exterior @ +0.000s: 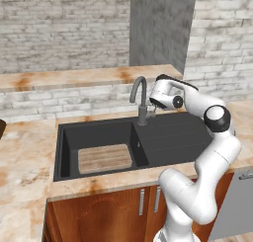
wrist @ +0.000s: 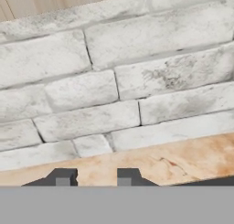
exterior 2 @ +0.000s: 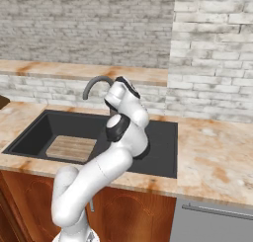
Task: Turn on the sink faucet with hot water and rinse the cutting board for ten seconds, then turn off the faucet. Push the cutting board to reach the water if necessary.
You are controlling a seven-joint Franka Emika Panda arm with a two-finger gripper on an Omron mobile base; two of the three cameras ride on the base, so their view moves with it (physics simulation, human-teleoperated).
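Observation:
The dark grey gooseneck sink faucet (exterior: 140,88) (exterior 2: 96,80) stands behind the black sink (exterior: 173,137) (exterior 2: 163,137). The wooden cutting board (exterior: 105,158) (exterior 2: 71,148) lies flat on the floor of the deep left basin, left of the spout. No water shows at the spout. My gripper (exterior: 154,106) hovers just right of the faucet's stem, close above its small side lever, and points toward the back wall. In the hand view the gripper (wrist: 95,177) has its two fingertips a little apart, with nothing between them but counter and brick.
A low brick ledge with a beige top (exterior: 84,78) runs behind the sink. A grey appliance front (exterior: 237,196) sits under the counter at the right. A dark object (exterior: 1,127) pokes in at the left edge. The beige counter (exterior 2: 217,157) stretches right of the sink.

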